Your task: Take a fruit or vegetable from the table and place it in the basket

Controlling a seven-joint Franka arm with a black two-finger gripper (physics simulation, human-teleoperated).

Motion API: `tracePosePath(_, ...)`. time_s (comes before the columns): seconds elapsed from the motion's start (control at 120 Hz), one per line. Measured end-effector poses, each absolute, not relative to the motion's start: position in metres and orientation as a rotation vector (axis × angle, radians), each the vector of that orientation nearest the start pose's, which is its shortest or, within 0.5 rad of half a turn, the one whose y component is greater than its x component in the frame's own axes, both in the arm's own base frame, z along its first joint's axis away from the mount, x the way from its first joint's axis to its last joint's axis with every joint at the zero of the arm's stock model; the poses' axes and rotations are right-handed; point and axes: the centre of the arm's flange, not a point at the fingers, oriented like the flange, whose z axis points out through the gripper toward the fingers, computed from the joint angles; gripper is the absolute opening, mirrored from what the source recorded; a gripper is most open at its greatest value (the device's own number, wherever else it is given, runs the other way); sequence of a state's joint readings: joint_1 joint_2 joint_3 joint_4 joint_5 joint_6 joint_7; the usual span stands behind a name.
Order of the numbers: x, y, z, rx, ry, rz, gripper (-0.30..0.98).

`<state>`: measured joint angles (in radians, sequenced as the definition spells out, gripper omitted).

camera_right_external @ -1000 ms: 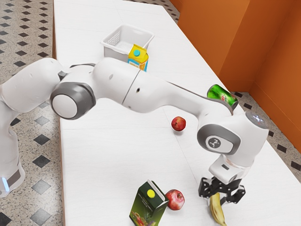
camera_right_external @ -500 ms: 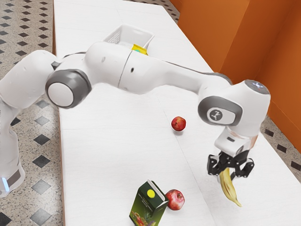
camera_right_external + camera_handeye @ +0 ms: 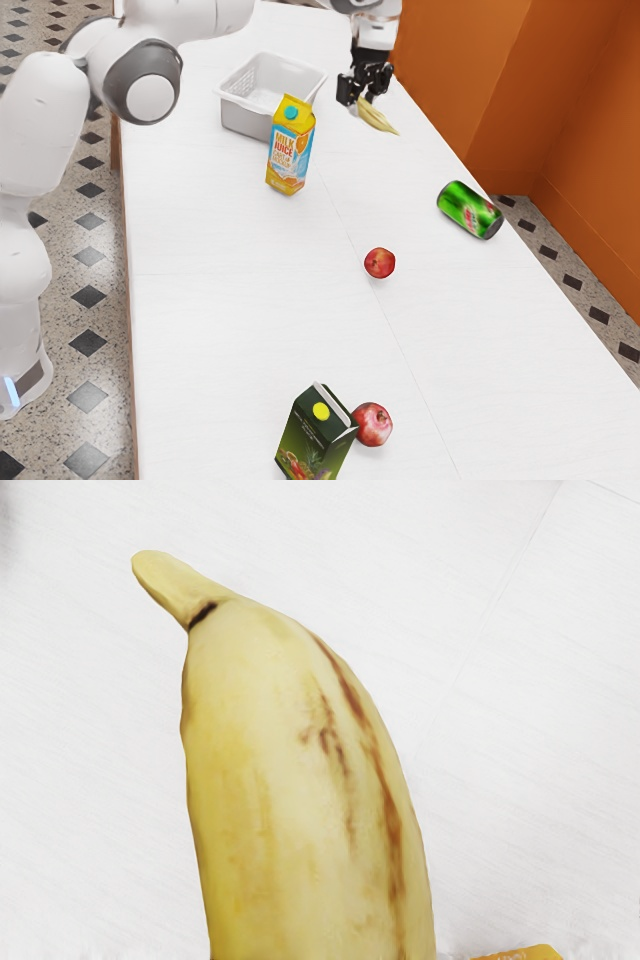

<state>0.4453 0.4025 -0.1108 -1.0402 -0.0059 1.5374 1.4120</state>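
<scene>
In the exterior view my gripper (image 3: 364,88) is up at the top, shut on one end of the yellow banana (image 3: 377,117), whose other end sticks out toward the exterior view's right. Both hang above the table, a little to the right of the grey-white basket (image 3: 245,118) in that view. The banana (image 3: 300,780) looms large in the wrist view, its stem pointing away from the hand. Two red fruits, one small (image 3: 380,263) and one larger (image 3: 372,424), lie on the white table (image 3: 230,300).
A yellow juice carton (image 3: 290,150) stands right in front of the basket. Farther off are a green can (image 3: 470,210) lying near the table's edge and a dark green carton (image 3: 317,435) beside the larger red fruit. Orange walls rise beyond the table.
The arm has lifted the banana off the tabletop and swung it far across toward the basket's end of the table. The juice carton and the can have come into full view.
</scene>
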Motion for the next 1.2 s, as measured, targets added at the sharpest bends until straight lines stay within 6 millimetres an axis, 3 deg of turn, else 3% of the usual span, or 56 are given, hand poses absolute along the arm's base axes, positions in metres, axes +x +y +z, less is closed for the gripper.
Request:
tracePosePath(0.175,0.541,0.387,0.623,-2.844,1.242,-0.127,0.16)
tracePosePath(0.325,0.443,0.494,0.622,-2.958,0.945,-0.123,0.16)
tracePosePath(0.375,0.420,0.518,0.617,-2.984,0.880,-0.137,0.16)
tracePosePath(0.542,0.413,0.536,0.605,-2.985,0.848,-0.181,0.16)
tracePosePath(0.667,0.371,0.582,0.591,-2.994,0.708,-0.200,0.16)
tracePosePath(0.742,0.361,0.594,0.588,-2.981,0.672,-0.211,0.16)
tracePosePath(0.933,0.365,0.597,0.591,-2.940,0.668,-0.239,0.16)
tracePosePath(1.067,0.388,0.582,0.602,-2.895,0.729,-0.293,0.16)
tracePosePath(1.2,0.391,0.582,0.606,-2.872,0.728,-0.310,0.16)
